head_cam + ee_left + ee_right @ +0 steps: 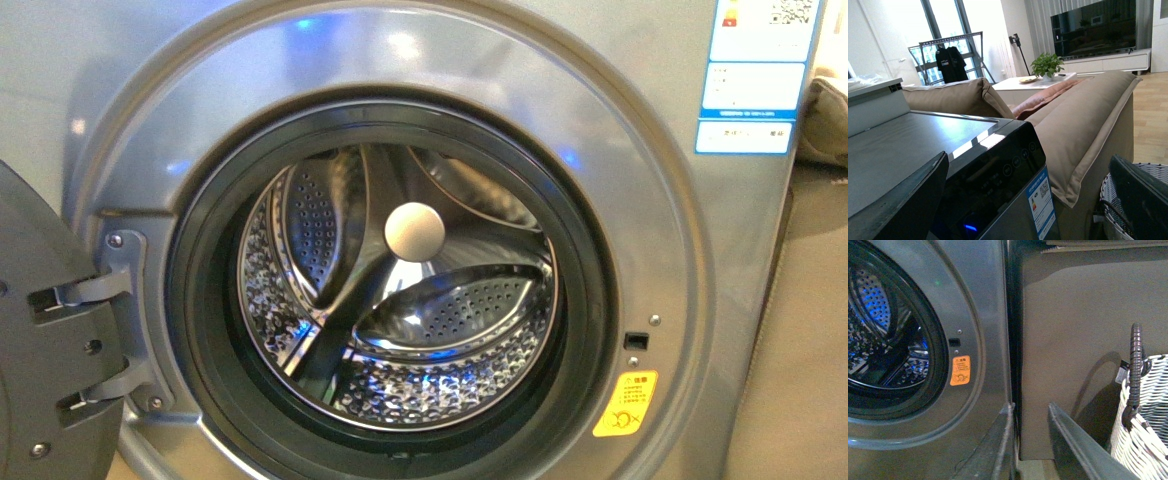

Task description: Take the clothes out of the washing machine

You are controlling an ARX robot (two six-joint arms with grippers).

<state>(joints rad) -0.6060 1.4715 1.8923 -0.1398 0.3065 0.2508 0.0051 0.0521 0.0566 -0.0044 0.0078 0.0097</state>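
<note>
The grey washing machine (640, 200) fills the front view, its porthole door (45, 350) swung open to the left. Only bare perforated steel shows inside the drum (400, 300); the clothes are out of view in every frame. Neither gripper appears in the front view. My left gripper (1028, 157) is open and holds nothing, up beside the washing machine's black top panel (993, 170). My right gripper (1030, 407) is open and holds nothing, low by the washing machine's (983, 315) right front corner, beside the drum mouth (888, 340).
A white woven basket (1148, 410) with a dark handle stands on the floor right of the machine, against a tan sofa (1083, 125). The basket's rim (1109, 200) also shows in the left wrist view. A narrow gap separates machine and sofa.
</note>
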